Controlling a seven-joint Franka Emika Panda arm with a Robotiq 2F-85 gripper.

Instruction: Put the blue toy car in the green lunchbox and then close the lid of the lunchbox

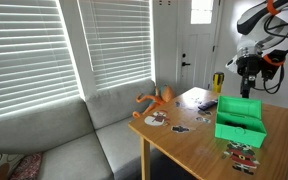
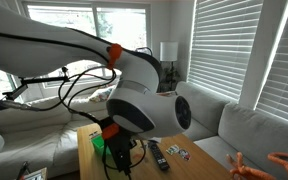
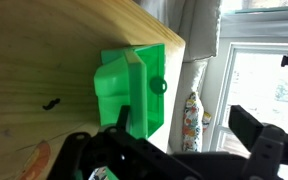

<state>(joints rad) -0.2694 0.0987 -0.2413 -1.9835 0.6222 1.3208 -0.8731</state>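
Note:
The green lunchbox [image 1: 241,120] stands on the wooden table [image 1: 199,145] near its right edge. In the wrist view the green lunchbox [image 3: 134,85] shows from above, with its lid [image 3: 119,80] standing open and a round latch [image 3: 160,85] at one side. My gripper [image 1: 247,78] hangs above the box, apart from it. In the wrist view my gripper [image 3: 174,150] has its fingers wide apart with nothing between them. A black remote lies on the table beyond the box; I cannot tell where the toy car is.
An orange toy [image 1: 156,100] sits at the table's far corner by the grey sofa [image 1: 74,140]. Small flat pieces [image 1: 242,155] lie near the front edge, and others [image 1: 156,118] nearer the sofa. A black remote [image 2: 156,155] lies on the table. The arm [image 2: 134,90] hides most of the box in an exterior view.

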